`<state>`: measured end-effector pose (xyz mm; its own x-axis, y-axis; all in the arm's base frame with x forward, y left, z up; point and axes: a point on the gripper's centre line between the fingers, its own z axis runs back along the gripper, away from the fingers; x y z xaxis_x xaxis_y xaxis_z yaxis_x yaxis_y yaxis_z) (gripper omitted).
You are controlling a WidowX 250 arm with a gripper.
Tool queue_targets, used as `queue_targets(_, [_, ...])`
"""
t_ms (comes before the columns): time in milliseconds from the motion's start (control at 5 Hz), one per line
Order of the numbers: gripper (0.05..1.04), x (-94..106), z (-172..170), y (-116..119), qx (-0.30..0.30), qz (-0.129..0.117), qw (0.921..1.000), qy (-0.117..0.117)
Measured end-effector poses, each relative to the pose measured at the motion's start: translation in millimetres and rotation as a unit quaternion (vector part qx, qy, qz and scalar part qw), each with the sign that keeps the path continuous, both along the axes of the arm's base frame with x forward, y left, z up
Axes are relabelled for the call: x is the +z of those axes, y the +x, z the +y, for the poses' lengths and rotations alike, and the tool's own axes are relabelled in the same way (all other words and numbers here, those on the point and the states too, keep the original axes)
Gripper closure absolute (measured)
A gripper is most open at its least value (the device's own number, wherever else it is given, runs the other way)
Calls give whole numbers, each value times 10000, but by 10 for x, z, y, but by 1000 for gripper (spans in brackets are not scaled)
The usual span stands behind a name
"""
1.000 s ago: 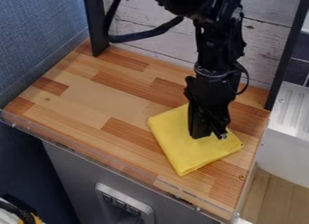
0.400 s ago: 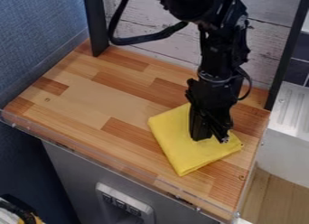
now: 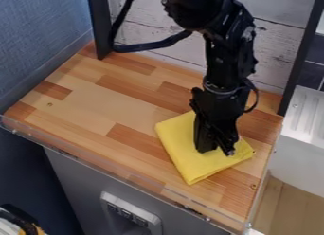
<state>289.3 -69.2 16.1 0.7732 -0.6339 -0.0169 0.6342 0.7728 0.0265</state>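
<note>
Toward four o'clock from the middle of the wooden table (image 3: 114, 106) lies one yellow folded cloth (image 3: 180, 149). The black pincer (image 3: 216, 152) is above it, its two tips a little apart; whether they touch the fabric, I cannot tell. The cloth should be light, soft and not fragile, but its folds may open; better to pinch all layers at its six o'clock corner. I count one cloth, one pincer, one table.
</note>
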Motion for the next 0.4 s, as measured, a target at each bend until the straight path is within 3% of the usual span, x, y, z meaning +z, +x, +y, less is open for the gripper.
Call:
queue_targets(200, [1020,-47,70,-44,187,-16,9998,-8])
queue_targets(400, [1020,-32,347,-74,727,-97,9973,-45])
